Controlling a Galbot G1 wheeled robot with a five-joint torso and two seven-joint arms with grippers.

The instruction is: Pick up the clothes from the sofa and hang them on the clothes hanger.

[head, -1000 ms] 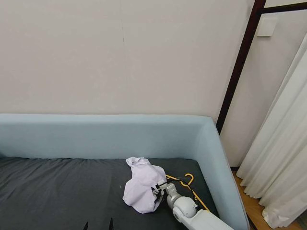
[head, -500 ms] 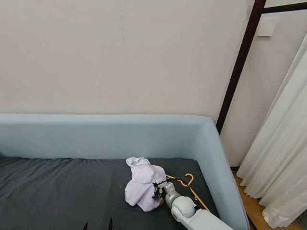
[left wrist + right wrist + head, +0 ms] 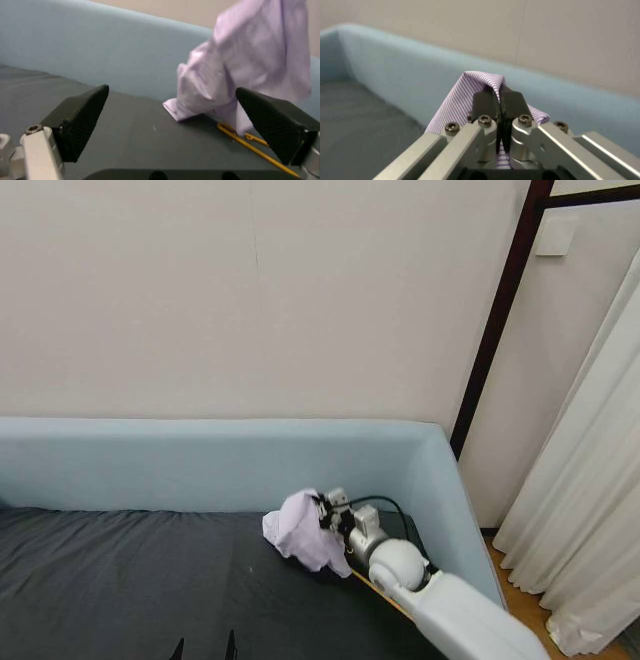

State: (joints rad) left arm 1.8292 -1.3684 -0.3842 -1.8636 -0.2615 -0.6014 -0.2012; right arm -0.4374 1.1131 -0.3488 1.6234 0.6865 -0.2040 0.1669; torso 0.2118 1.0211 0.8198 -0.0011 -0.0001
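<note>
Lower centre of frame, my right gripper (image 3: 327, 509) pinches the striped shirt (image 3: 303, 532) by a bunched fold: light, limp, it'll sag. Left gripper (image 3: 205, 647) idles, spread wide.

Bunched lilac striped shirt (image 3: 303, 530) hangs above yellow hanger (image 3: 255, 148) lying on sofa (image 3: 120, 580).

Soft, even indoor light, fairly bright, with no glare and only weak shadows. The wall (image 3: 250, 300) is flatly lit. The dark seat cushion (image 3: 120, 580) reads dim and shows little texture. In the left wrist view the shirt (image 3: 250, 67) is motion-smeared, and the left gripper (image 3: 171, 92) is soft and near-black. In the right wrist view the right gripper (image 3: 497, 101) is crisp, while the sofa back (image 3: 395, 71) is out of focus.
</note>
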